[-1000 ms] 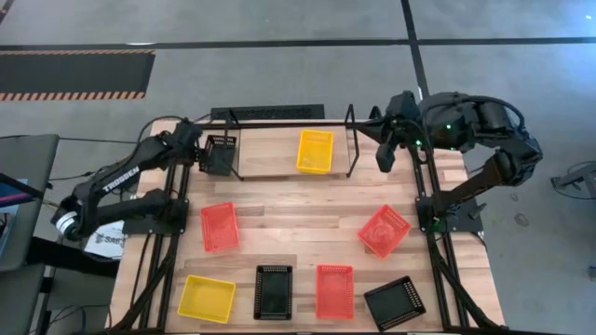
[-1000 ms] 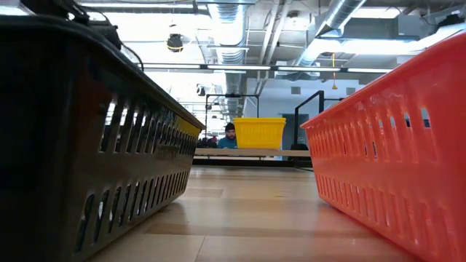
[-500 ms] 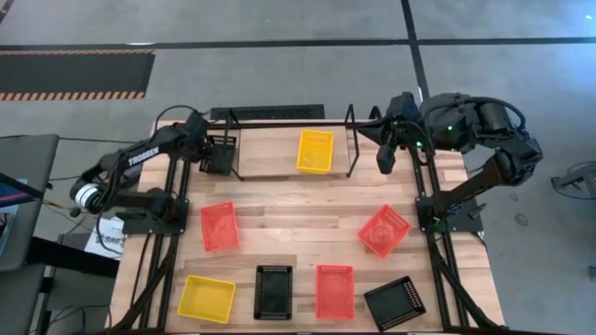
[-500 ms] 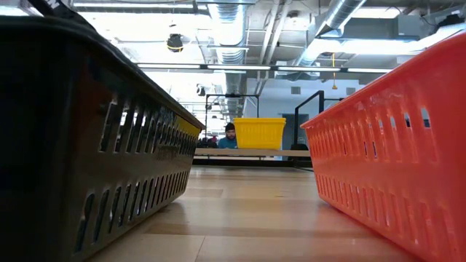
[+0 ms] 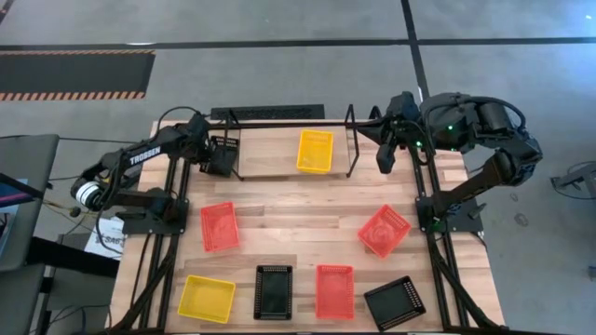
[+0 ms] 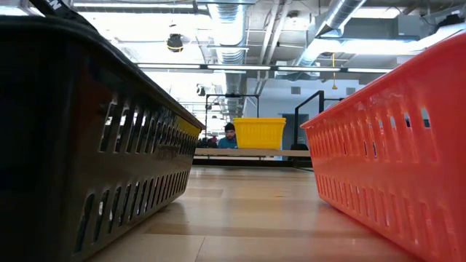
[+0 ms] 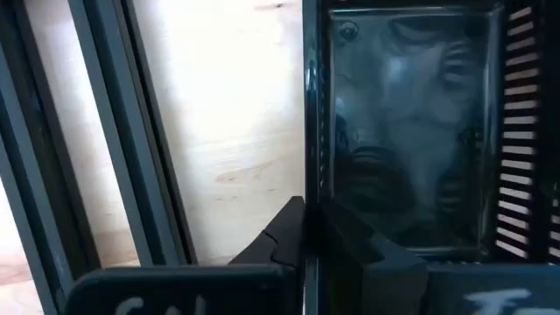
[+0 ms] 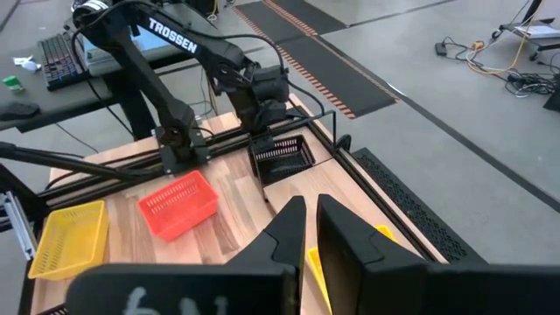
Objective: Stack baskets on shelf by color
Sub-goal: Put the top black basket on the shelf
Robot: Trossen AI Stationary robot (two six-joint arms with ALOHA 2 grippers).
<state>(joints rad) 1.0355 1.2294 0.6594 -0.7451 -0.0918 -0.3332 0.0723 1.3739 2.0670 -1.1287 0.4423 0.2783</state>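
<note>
Grey concrete floor all round, and in the middle a light wooden tabletop (image 5: 298, 219) edged by a black frame. Along the far edge stands the low shelf of thin black metal tubing (image 5: 291, 124), with one yellow perforated plastic basket (image 5: 315, 151) sitting in its middle section.

The left gripper (image 5: 210, 154) is at the shelf's left end, clenched on the rim of a black mesh-walled basket (image 5: 221, 155). The left wrist view shows the finger (image 7: 284, 236) clamped right against that basket's wall (image 7: 402, 131), with the shiny floor of the basket beyond. From the right wrist view the black basket (image 8: 282, 157) sits tipped at the shelf's end loop.

The right gripper (image 5: 385, 154) hangs beside the shelf's right end holding nothing, its fingers (image 8: 284, 229) nearly together with only a thin gap.

The rest are loose on the table: a red-orange basket (image 5: 219, 226) left of centre, another red-orange one turned at an angle (image 5: 384, 231) on the right, and along the near edge a yellow one (image 5: 207, 298), a black one (image 5: 273, 291), a red-orange one (image 5: 334, 291) and a tilted black one (image 5: 394, 303).

Low view has a person (image 6: 229, 135) way back in the room.
</note>
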